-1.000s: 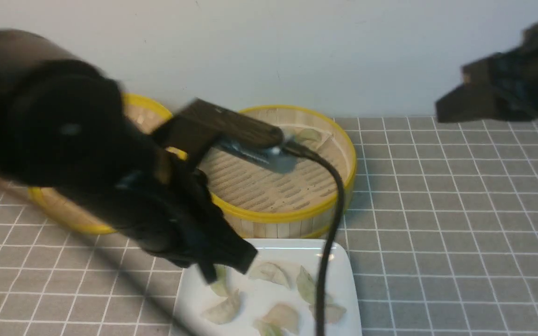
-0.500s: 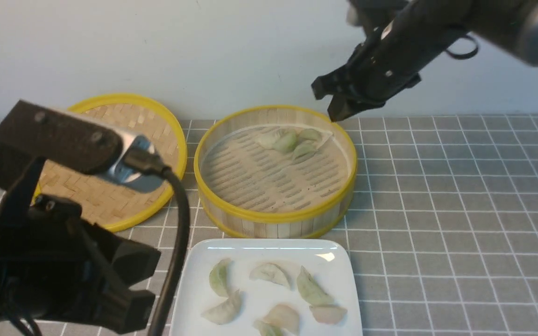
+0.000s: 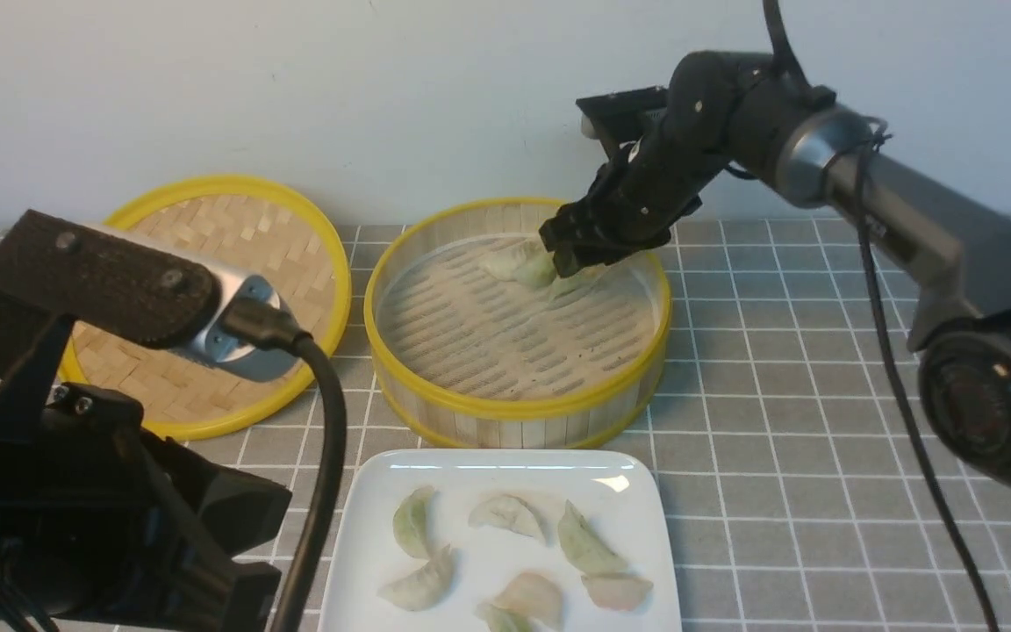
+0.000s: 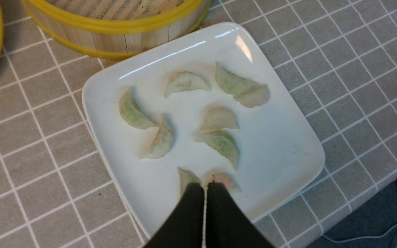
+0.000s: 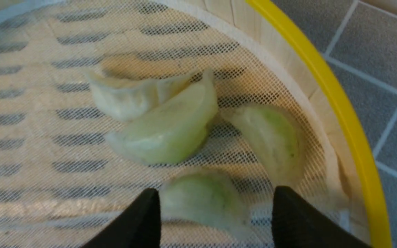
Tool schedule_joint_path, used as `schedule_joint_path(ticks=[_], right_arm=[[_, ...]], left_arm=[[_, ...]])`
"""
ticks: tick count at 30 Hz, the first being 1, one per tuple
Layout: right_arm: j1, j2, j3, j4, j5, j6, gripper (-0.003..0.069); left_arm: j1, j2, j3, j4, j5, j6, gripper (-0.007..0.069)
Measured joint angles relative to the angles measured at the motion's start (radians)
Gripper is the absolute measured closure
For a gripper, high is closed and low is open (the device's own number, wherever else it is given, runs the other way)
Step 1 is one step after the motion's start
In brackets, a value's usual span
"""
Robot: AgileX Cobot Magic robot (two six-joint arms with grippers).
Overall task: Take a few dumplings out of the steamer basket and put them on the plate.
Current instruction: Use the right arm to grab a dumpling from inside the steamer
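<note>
Four dumplings (image 5: 165,134), pale green to whitish, lie clustered on the mesh liner (image 5: 29,103) at the far right of the steamer basket (image 3: 514,410), close to its wall; two overlap and the other two lie just beside them. Steamer basket: round, slatted bamboo with yellow rims, on the grey grid-patterned tablecloth (image 3: 821,395), near the white wall. Right gripper (image 5: 215,194): lowered into the basket over the cluster, jaws spread wide, one black fingertip (image 5: 140,220) on either side of a green dumpling (image 5: 202,196), which sits between them ungripped; whether the tips touch the liner cannot be told. Plate (image 4: 288,144): glossy white, squarish with rounded corners, just in front of the basket. Nine dumplings on the plate, counted in the left wrist view: mostly green-tinged, a few pinkish-beige, several touching in pairs. Left gripper (image 4: 204,188): fingers pressed together, nothing held; in its wrist view the tips cover part of two dumplings at the plate's edge, while the front view shows the arm low at the left, beside the plate. Lid (image 3: 233,237): flat woven bamboo with a yellow rim, on the cloth left of the basket, partly hidden by the left arm's wrist camera (image 3: 119,281). Cable (image 3: 326,456): black, running down from that camera.
</note>
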Motion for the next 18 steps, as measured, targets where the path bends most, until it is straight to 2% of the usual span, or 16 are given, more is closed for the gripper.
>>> schedule_joint_path(ticks=[4,11,14,18], right_arm=[[0.002,0.037,-0.020,0.000,-0.008,-0.021,0.0209],[0.033,0.044,-0.026,-0.021,-0.003,-0.063,0.0206],[0.048,0.048,-0.026,-0.048,0.006,-0.060,0.0228],[0.061,0.048,-0.026,-0.121,0.015,-0.032,0.0308]], left_arm=[[0.000,0.000,0.000,-0.001,0.000,-0.008,0.0629],[0.000,0.000,0.000,-0.001,0.000,-0.008,0.0629],[0.000,0.000,0.000,-0.001,0.004,-0.008,0.0629],[0.000,0.000,0.000,-0.001,0.022,-0.008,0.0629]])
